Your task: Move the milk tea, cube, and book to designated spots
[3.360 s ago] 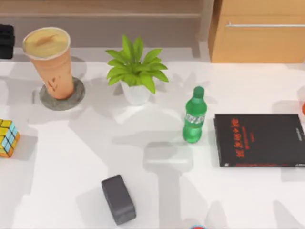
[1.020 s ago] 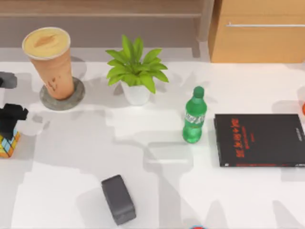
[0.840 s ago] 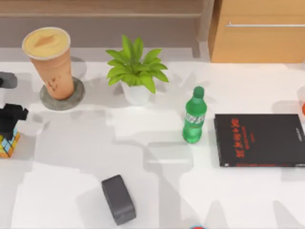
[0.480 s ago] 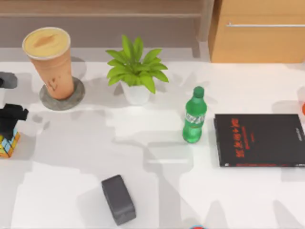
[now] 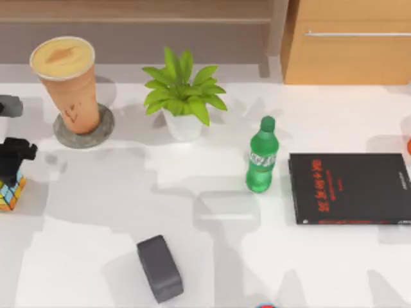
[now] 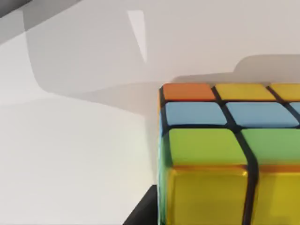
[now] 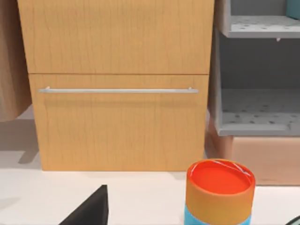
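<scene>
Bare counter (image 5: pixel 96 212) is seen right of the jaws over the cube (image 5: pixel 11 190). Beyond them the milk tea (image 5: pixel 67 83) blocks passage; the grey block (image 5: pixel 159 267) lies well apart.

A rendered home or office room with a white table as the work surface.

The white table (image 5: pixel 212 269) stands against wood-grain furniture: a light wooden drawer cabinet (image 7: pixel 117 84) with a slim metal handle (image 7: pixel 117 90), and beside it grey open shelving (image 7: pixel 255 70). Everyday items sit on the table: a small potted plant (image 5: pixel 183 96) in a white pot, a green bottle (image 5: pixel 261 163), a takeaway milk tea (image 5: pixel 67 80) on a round grey coaster (image 5: pixel 103 128), a black book with red characters (image 5: pixel 350 188), and an orange-topped canister (image 7: pixel 219 192). Flat lighting and smooth textures mark it as simulated.
</scene>
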{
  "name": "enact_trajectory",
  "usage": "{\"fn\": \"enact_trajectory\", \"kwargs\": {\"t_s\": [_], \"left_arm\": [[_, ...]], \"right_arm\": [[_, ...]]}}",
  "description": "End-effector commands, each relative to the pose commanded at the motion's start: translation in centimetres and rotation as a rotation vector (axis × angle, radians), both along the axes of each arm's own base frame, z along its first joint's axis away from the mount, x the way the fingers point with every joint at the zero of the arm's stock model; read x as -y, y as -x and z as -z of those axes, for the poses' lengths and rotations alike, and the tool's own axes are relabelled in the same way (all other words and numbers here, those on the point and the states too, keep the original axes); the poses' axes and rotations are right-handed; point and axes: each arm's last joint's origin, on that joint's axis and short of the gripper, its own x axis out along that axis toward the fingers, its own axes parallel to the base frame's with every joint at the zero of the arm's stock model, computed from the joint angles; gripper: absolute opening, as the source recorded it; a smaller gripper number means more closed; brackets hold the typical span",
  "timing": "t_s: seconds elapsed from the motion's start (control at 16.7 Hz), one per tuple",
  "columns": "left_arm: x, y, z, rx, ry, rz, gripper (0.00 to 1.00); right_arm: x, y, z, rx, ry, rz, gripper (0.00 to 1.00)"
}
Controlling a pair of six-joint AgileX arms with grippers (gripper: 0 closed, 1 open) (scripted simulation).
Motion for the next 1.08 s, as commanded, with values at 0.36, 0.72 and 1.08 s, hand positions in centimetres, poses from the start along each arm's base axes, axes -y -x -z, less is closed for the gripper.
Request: {"fn": "enact_trajectory", "kwargs": {"t_s": [0.36,0.72,1.08], "left_arm": [[0.0,0.1,-2.4,-0.003,0.000,-0.001,0.00],[0.0,-0.3,-3.4,0.059,-0.021,-0.022,0.00],[-0.3,-1.1,-12.3,0.610,-0.107,-0.204,0.00]], "right_arm": [[0.0,0.0,0.0,0.000,0.000,0.000,1.00],[0.0,0.0,0.0,0.000,0.000,0.000,1.00],[0.0,0.0,0.0,0.000,0.000,0.000,1.00]]}}
